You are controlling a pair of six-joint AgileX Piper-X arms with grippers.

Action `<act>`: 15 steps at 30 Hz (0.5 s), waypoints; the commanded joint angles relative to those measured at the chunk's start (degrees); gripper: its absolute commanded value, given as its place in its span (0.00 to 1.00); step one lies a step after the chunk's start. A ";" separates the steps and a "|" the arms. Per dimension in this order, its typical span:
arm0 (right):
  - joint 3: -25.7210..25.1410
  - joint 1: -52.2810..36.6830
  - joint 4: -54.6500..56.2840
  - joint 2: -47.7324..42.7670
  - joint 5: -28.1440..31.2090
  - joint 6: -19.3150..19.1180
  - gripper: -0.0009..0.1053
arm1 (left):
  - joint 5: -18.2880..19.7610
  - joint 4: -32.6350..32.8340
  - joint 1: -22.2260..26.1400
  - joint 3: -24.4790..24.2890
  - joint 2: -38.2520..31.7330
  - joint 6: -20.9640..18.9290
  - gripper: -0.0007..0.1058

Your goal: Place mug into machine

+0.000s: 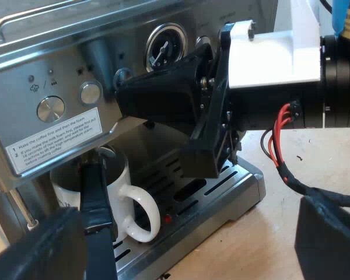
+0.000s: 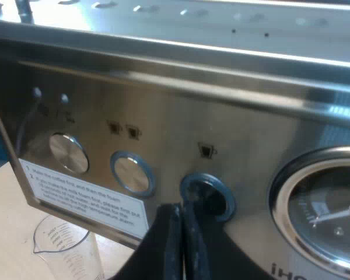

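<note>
Black on brushed steel: right gripper (image 2: 184, 207) pinched shut, tips at a round ringed button (image 2: 219, 192) on the espresso machine (image 2: 163, 105)'s front. Left gripper (image 1: 186, 219) spread wide, low before the slotted drip tray (image 1: 221, 192). On that tray, tucked under the machine: glossy white mug (image 1: 125, 178).

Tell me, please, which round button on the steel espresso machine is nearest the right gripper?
The dark round button beside the pressure gauge: the right gripper is at it, the two silver buttons farther off.

Sticker (image 1: 53, 139) on espresso machine (image 1: 23, 76) front: "1 Make the coffee first and then the foam", "2 If you make the milk foam first"; rest illegible
</note>
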 commanded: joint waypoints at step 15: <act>-0.83 2.24 9.36 -3.82 2.31 0.71 0.01 | 0.42 -0.18 -0.16 -0.09 -0.22 -0.45 0.70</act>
